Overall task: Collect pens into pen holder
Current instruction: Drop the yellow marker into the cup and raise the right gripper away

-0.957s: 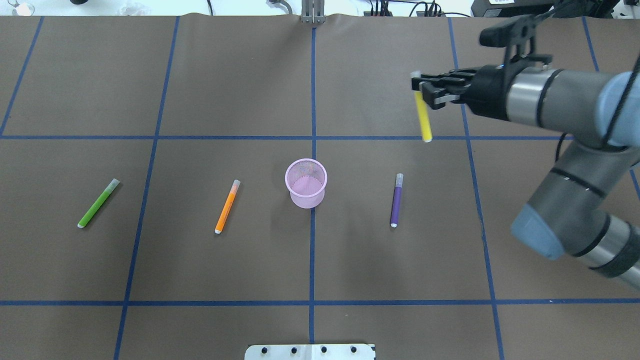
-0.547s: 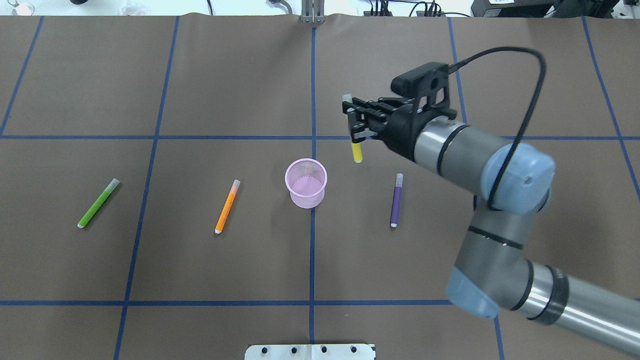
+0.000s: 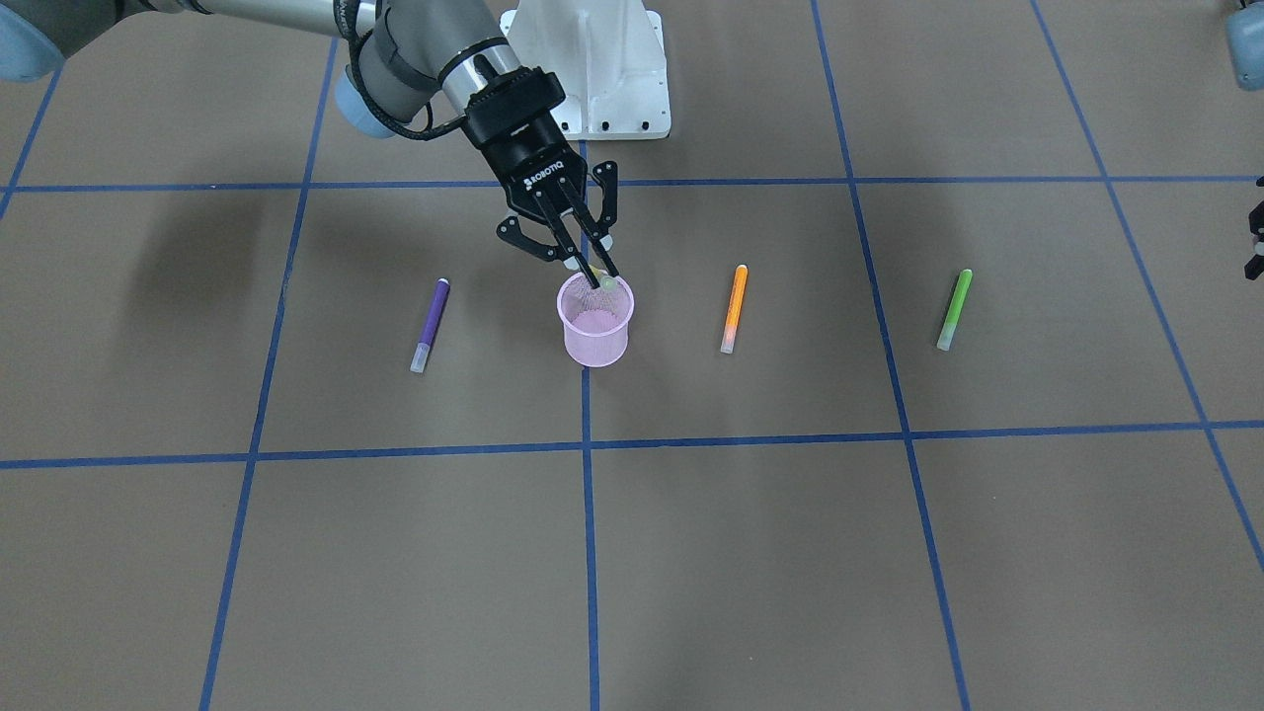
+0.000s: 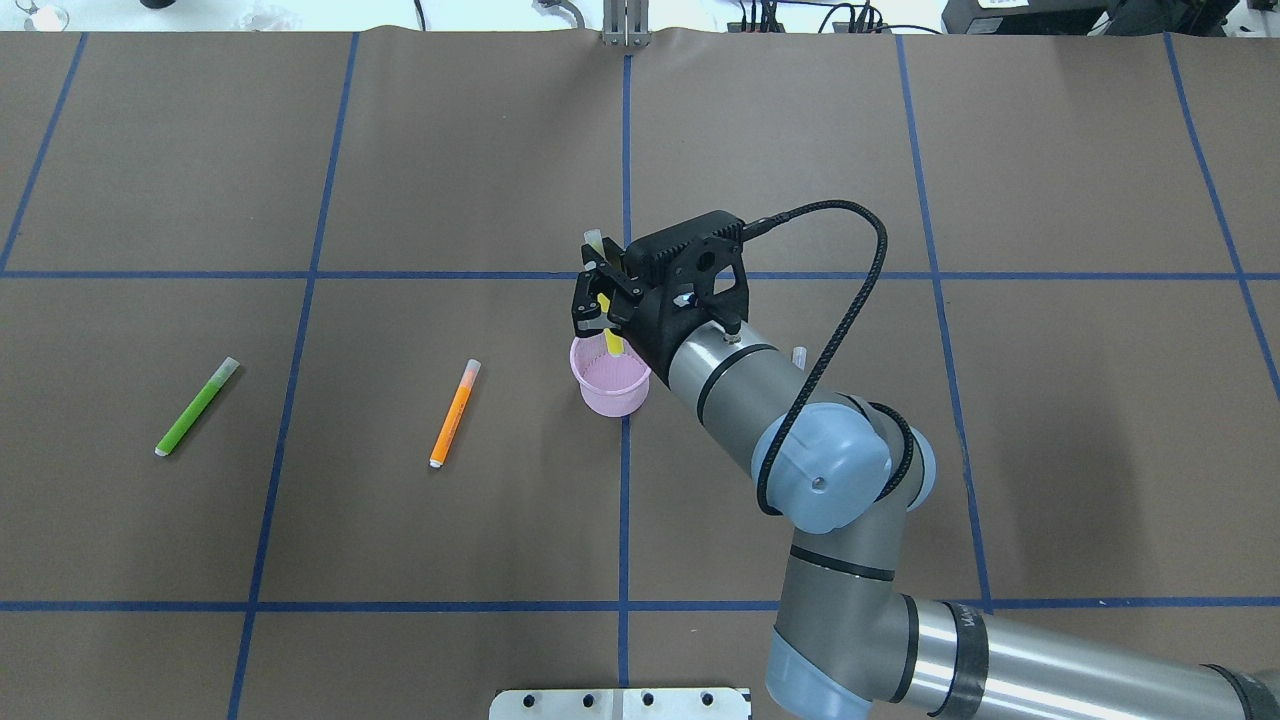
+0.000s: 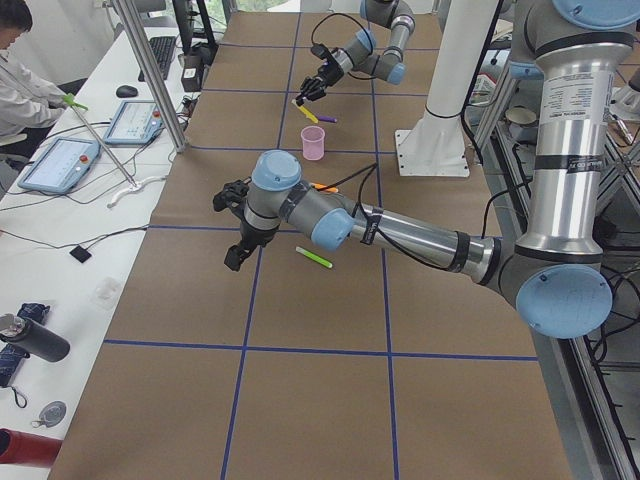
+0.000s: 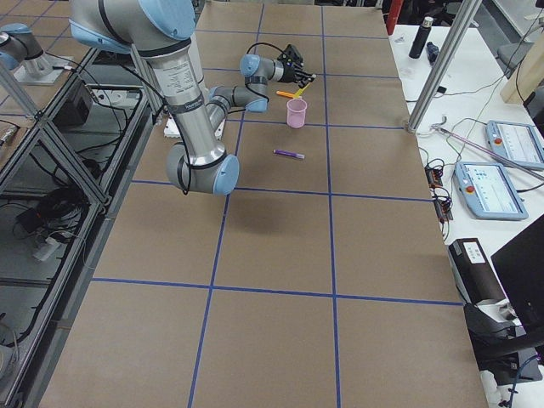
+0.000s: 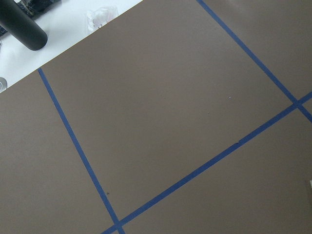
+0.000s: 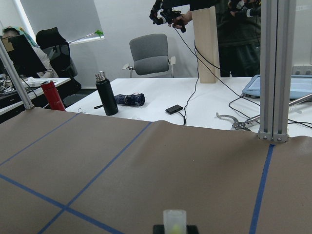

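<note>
**Yellow pen held over the holder**

The right claw [image 4: 597,300] was pinching the yellow pen [image 4: 613,342] near its pale cap end. The pen hung roughly upright, cap uppermost. Straight beneath the claw stood the pink holder [image 4: 610,385] on the desk [image 4: 400,150]. The pen's lower end seemed to sit just above the rim. In the front-facing view the fingertips [image 3: 594,280] hung above the holder's mouth, with the pale cap showing between them.

Three pens lay flat on the desk, all apart from the holder. The purple pen [image 3: 430,324] lay on the robot's right of the claw, near it and mostly hidden under the arm in the overhead view. The orange pen [image 4: 455,412] lay on the claw's other side, about as near. The green pen [image 4: 197,407] lay well beyond the orange one, farthest from the claw.

The left claw [image 5: 236,255] hovered above the desk, well apart from the right claw and every pen. It was spread open. Its wrist camera showed mostly brown desk and blue tape lines.
</note>
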`<state>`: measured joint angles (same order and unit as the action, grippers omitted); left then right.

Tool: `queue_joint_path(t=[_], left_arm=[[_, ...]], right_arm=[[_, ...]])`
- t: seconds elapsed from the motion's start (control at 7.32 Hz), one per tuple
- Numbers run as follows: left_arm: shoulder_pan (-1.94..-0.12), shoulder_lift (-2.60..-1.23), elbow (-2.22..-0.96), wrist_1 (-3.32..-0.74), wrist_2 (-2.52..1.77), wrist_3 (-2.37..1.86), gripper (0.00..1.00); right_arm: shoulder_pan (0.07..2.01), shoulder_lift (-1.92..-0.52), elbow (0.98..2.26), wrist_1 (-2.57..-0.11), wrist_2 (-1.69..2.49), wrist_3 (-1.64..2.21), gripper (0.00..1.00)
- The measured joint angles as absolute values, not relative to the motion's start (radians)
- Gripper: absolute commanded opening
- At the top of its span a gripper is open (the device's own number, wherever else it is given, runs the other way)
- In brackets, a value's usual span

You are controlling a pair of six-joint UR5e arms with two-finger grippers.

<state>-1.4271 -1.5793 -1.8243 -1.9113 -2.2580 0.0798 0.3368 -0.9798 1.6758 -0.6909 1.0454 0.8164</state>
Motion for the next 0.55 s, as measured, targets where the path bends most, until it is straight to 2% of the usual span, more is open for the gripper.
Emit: queue_joint_path(t=[0.14,0.27,0.41,0.55], left_arm=[[-1.427,-1.58,-1.823,-1.911,-2.258,0.08,1.0],[-1.427,-1.581,-1.823,-1.911,-2.258,0.08,1.0],[-1.427,-1.582,-1.822,-1.911,-2.258,0.08,1.0],[-1.427,-1.583,-1.821,-1.911,-2.258,0.08,1.0]], right_arm=[[0.322,-0.972,1.653,-0.692,1.022,0.818,0.0],[0.311,-0.97,1.639,-0.693,1.003,0.819,0.4],[0.303,-0.97,1.631,-0.693,0.993,0.819,0.95],[0.299,-0.97,1.628,-0.693,0.988,0.82,0.99]])
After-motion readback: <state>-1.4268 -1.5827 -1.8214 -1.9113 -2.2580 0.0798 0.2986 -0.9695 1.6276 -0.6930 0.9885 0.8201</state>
